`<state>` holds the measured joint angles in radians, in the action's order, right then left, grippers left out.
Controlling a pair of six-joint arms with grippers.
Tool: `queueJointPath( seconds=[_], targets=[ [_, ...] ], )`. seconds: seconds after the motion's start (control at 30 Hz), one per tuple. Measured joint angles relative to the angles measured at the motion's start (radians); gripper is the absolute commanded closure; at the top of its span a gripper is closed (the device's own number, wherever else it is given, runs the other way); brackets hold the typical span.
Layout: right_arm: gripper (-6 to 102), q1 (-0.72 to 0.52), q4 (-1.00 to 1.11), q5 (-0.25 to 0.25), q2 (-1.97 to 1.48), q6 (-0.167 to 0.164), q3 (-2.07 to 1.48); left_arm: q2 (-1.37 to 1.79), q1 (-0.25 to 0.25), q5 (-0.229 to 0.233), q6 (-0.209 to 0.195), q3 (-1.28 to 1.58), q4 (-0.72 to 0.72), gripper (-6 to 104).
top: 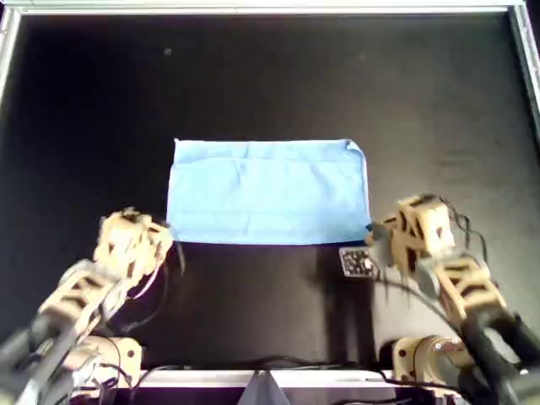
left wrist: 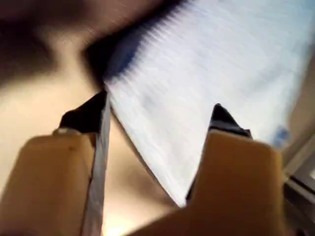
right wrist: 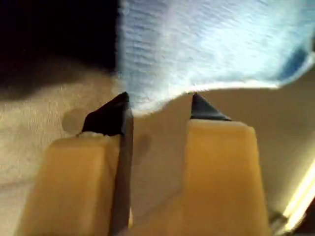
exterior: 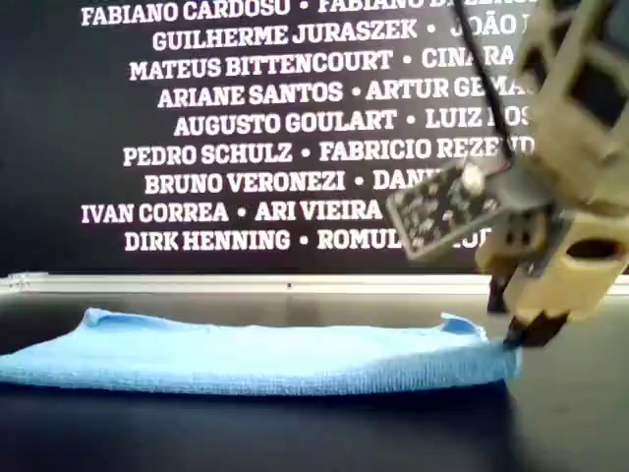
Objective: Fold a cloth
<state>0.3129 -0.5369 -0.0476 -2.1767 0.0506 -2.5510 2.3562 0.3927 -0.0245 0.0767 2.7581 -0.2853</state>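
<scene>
The light blue cloth (top: 268, 194) lies flat on the black table as a wide rectangle. It also shows in the exterior view (exterior: 256, 359). My first gripper (left wrist: 161, 110) is open, with a corner of the cloth (left wrist: 206, 73) between its jaws. My second gripper (right wrist: 158, 101) is open, its tips at a corner edge of the cloth (right wrist: 206, 44). In the overhead view one arm's gripper (top: 164, 240) sits at the cloth's near left corner and the other arm's gripper (top: 375, 232) at its near right corner. The wrist views do not show which arm is which.
A metal frame (top: 253, 8) rims the black table (top: 253, 295). A small circuit board (top: 358, 261) hangs beside the arm on the overhead view's right. A dark wall with white names (exterior: 275, 128) stands behind the table.
</scene>
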Motion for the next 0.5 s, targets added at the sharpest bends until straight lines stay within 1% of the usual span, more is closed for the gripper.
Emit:
queueJointPath(
  seconds=[0.23, 0.3, 0.4, 0.5],
  targets=[
    [47, 0.002, 0.000, 0.000, -0.322, 0.000, -0.132, 0.434, 0.000, 0.000, 0.000, 0.120, -0.144, 26],
    [46, 0.002, 0.000, 0.008, -0.402, 0.000, -0.190, 0.538, 0.000, 0.000, 0.000, 0.140, -0.183, 26],
    [45, 0.002, 0.000, 0.043, -0.526, -0.002, -0.287, 0.666, 0.000, 0.000, 0.000, 0.153, -0.219, 26],
    [45, 0.003, 0.000, 0.104, -0.687, -0.002, -0.371, 0.706, 0.000, 0.000, 0.000, 0.153, -0.227, 25]
  ],
)
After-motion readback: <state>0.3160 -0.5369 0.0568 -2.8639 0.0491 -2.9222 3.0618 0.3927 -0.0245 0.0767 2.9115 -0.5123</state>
